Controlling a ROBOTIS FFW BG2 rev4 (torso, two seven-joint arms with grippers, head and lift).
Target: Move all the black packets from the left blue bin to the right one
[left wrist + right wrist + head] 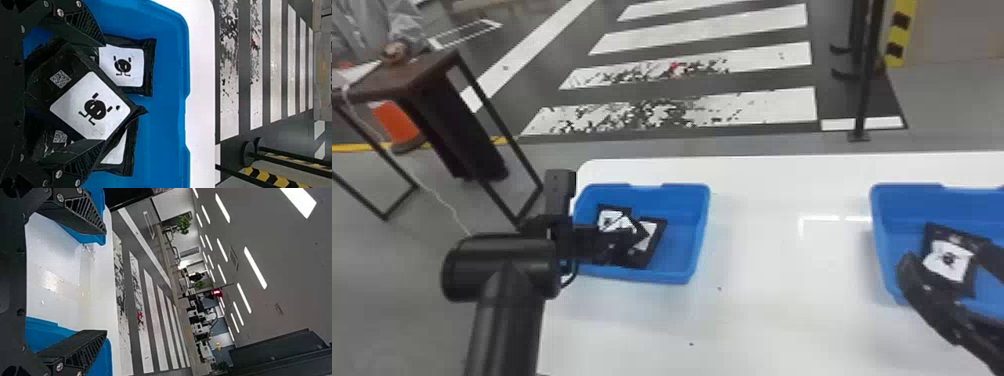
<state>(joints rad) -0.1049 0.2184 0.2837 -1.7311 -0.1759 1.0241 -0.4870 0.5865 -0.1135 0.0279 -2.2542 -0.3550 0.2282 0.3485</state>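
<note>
- Here's the left arm (507,310), coming up from the bottom edge on the near, left side of the left blue bin (699,235), then bending at a thick joint so its wrist crosses that bin's left wall.
- Left gripper (627,241) is down at the left blue bin, its jaws wide, one either side of the top packet (92,103), and that packet lies slantwise.
- Two more in the left blue bin: one packet (124,66) lies beside and partly under the top one, another packet (119,150) peeks out beneath it on the other side.
- Over to the right of the left blue bin, the right arm (977,345) slants in from the lower right corner, fingers forward.
- Right gripper (948,252) is at the right blue bin (879,235), jaws wide with nothing between them; a single packet (944,265) lies in that bin, label up.
- White table (777,280) stretches between the left blue bin and its partner.
</note>
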